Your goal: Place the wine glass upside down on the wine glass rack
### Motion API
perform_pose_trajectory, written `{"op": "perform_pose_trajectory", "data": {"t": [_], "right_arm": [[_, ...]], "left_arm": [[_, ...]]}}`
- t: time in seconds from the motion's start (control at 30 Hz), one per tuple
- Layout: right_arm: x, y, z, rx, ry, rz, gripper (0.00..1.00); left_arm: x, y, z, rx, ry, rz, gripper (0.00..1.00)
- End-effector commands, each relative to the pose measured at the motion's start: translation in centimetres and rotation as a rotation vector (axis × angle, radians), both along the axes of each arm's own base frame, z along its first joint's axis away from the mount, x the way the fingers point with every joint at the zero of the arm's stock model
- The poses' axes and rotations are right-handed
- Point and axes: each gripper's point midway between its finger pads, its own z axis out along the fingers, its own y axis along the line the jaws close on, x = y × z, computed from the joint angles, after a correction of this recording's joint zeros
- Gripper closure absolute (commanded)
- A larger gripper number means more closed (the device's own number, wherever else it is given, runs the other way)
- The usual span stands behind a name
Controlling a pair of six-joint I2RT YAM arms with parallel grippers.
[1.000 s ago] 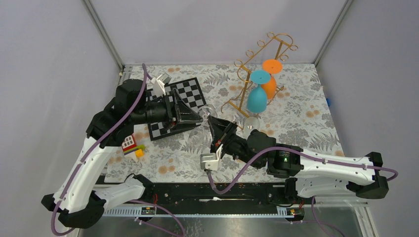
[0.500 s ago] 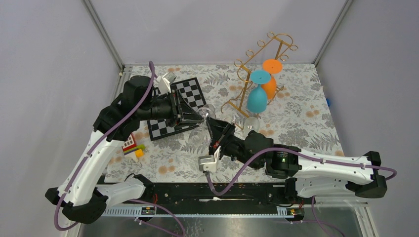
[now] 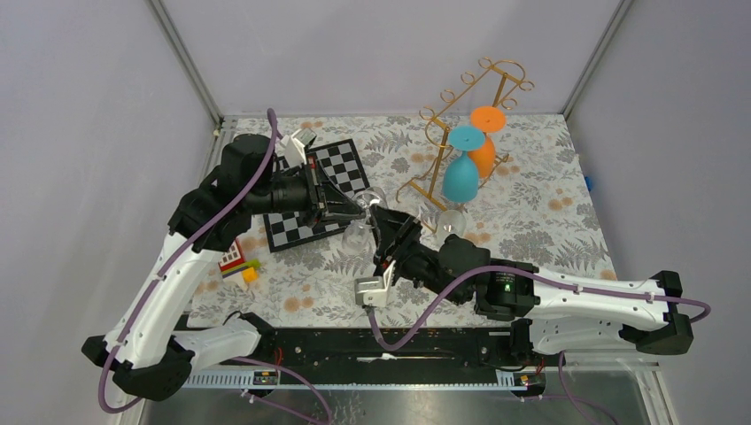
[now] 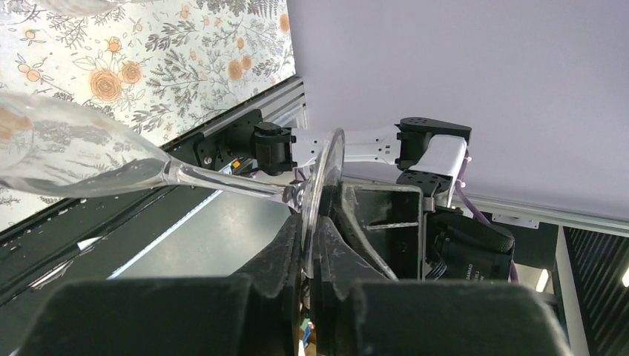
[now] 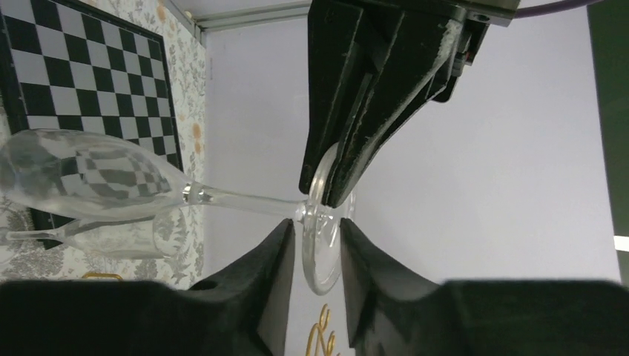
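A clear wine glass (image 3: 356, 235) hangs upside down above the table's middle, its bowl (image 4: 67, 159) toward the table. My left gripper (image 3: 365, 212) (image 4: 311, 231) is shut on the rim of the glass's round foot (image 4: 324, 174). My right gripper (image 3: 383, 227) (image 5: 317, 231) is open, one finger on each side of the same foot (image 5: 320, 252) with a small gap on both sides. The gold wine glass rack (image 3: 504, 88) stands at the back right, apart from both grippers.
A teal glass (image 3: 460, 177) and an orange glass (image 3: 483, 152) hang upside down on the rack. Another clear glass (image 3: 452, 221) lies near the rack's foot. A chessboard (image 3: 341, 164) lies under the left arm, with toy blocks (image 3: 235, 259) at the left.
My left gripper moved in and shut on the glass's foot. My right gripper, shut on that foot before, has parted its fingers off it.
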Motion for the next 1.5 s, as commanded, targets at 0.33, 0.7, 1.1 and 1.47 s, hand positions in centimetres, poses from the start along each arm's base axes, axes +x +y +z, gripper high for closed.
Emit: {"op": "perform_pose_trajectory", "data": {"t": [0.33, 0.7, 1.1, 1.47], "right_arm": [[0.3, -1.9, 1.5, 0.282, 0.199, -0.076, 0.14], [0.5, -5.5, -1.2, 0.595, 0.557, -0.189, 0.08], [-0.6, -10.6, -5.2, 1.06, 0.974, -0.226, 0.07], [-0.5, -17.5, -7.2, 1.445, 1.166, -0.268, 0.14]], "left_arm": [[1.1, 2.4, 2.5, 0.081, -0.258, 0.088, 1.0], [3.2, 5.1, 3.4, 0.254, -0.415, 0.183, 1.0], [4.9, 4.2, 4.7, 0.282, -0.5, 0.146, 1.0], [7.3, 2.0, 5.5, 0.227, -0.525, 0.133, 1.0]]}}
